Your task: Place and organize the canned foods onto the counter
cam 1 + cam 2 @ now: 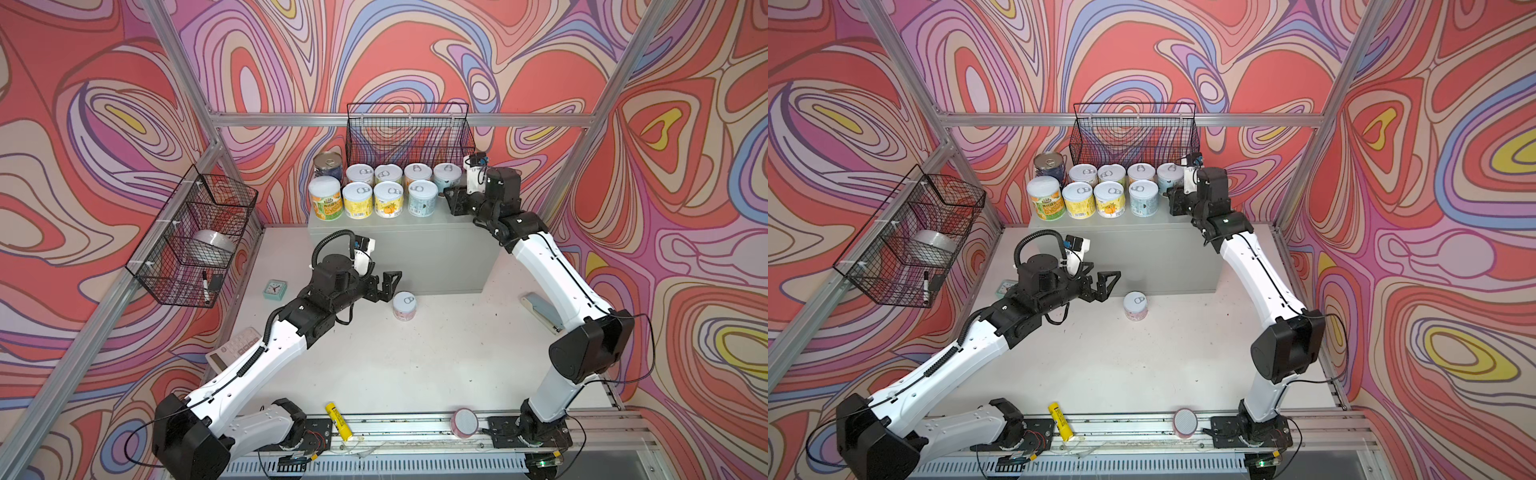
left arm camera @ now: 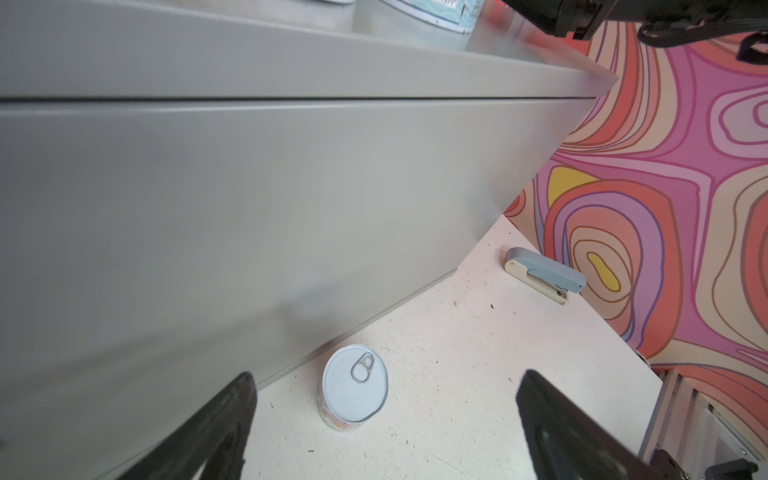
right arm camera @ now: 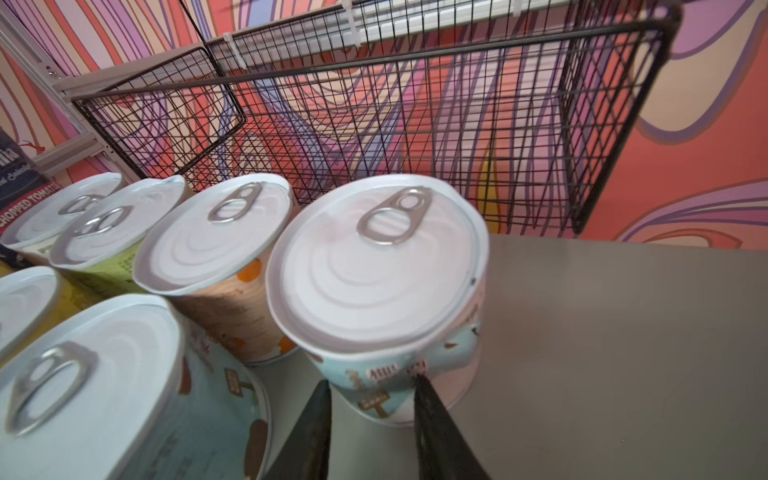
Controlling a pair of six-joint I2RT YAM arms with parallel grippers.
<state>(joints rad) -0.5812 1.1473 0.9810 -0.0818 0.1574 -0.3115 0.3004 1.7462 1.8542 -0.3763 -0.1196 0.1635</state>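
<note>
All told, counted ten canned foods (image 1: 388,199). Found nine upright in two rows on the counter (image 1: 399,257) top, five behind and four ahead, in front of the wire basket (image 1: 409,133). Spotted the tenth, a pink-labelled can (image 1: 404,305), upright on the white table (image 1: 415,365) just before the counter's front face. Saw the left gripper (image 1: 390,286) spread wide and empty, near that can and apart from it. Saw the right gripper (image 3: 370,380) clenched narrow with nothing between its fingers, tips at the lower side of the light-blue can (image 3: 374,270) ending the back row; could not tell whether touching.
</note>
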